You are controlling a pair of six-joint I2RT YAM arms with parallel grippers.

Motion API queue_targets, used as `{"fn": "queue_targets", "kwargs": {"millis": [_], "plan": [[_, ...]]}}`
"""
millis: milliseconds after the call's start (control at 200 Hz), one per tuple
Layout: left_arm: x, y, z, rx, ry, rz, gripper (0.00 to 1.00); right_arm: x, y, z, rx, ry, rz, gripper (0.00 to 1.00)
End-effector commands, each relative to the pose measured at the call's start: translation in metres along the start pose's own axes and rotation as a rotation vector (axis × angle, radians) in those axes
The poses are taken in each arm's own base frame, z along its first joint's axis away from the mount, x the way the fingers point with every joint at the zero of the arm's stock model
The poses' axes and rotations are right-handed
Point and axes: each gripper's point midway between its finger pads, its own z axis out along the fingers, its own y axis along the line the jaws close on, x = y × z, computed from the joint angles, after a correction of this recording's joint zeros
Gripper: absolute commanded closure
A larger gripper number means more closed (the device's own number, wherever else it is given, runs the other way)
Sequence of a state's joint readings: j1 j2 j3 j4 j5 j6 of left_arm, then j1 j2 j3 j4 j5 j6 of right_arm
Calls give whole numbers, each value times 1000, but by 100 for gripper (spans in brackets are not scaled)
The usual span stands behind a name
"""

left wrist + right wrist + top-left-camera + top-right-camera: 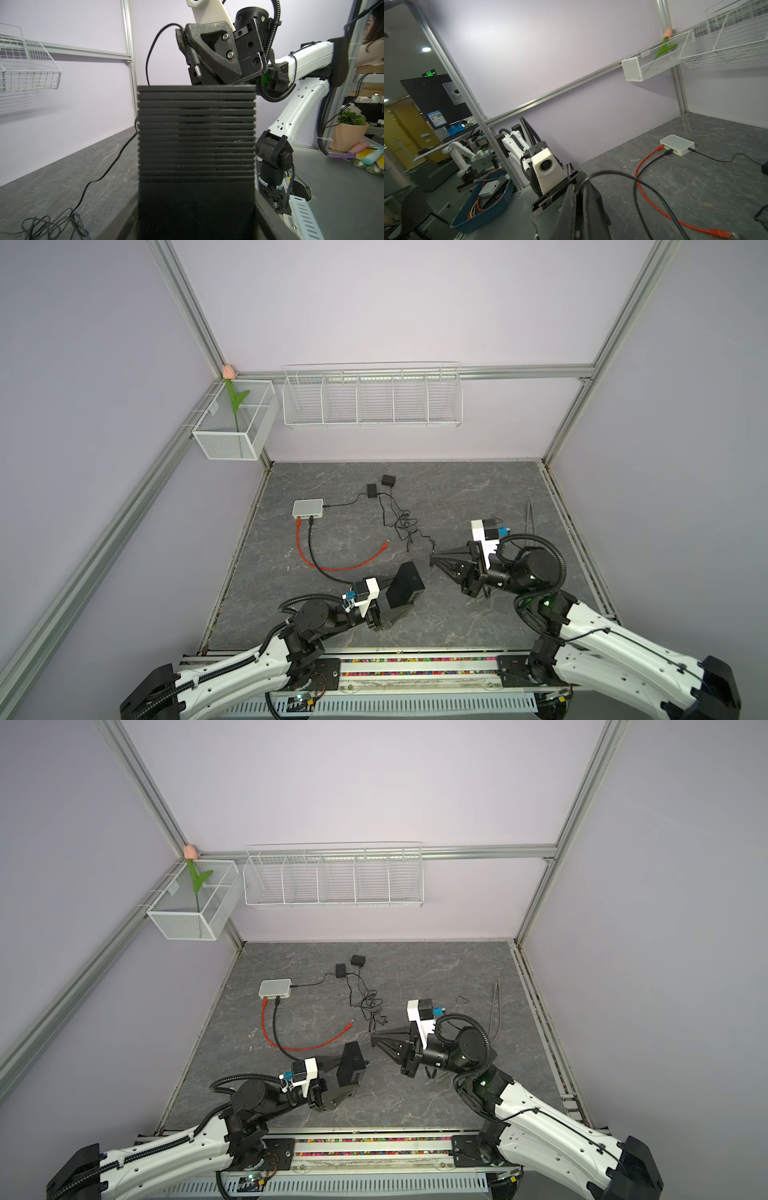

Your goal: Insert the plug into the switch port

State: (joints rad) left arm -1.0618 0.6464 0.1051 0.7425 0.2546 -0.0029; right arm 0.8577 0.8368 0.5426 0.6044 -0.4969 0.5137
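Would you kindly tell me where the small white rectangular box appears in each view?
In a top view: small white rectangular box on the grey table, far left part.
In a top view: the box, same spot.
Left wrist: not in it.
Right wrist: the box, at the table's far side.
Shared landmark: red cable plugged into its front.

dark grey marbled stone-look table (pixel 457 614). at its far left lies a small flat white plastic box (pixel 308 508); a red cable (pixel 298 541) and a thicker black cable (pixel 310 543) run nearward from it. far middle: a small black adapter block (pixel 388 480), a second black block (pixel 372 490) beside it, and a tangled thin black cord (pixel 403 522). far right, thin grey metal rods (pixel 530 518).
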Motion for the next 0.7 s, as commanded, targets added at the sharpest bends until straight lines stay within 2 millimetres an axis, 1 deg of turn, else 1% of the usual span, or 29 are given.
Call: {"fn": "queue_targets", "kwargs": {"millis": [0,330,560,695], "plan": [[-38,-13,6,66,-102,46,100,-9,26,5,-105,-8,-76,94],[-36,-15,10,78,-91,37,100,-10,44,8,-166,-1,-109,94],[-35,-14,11,77,-87,30,100,-12,46,9,-167,-1,-124,94],[-38,-15,10,79,-100,26,100,-7,44,11,-166,11,-118,94]]}}
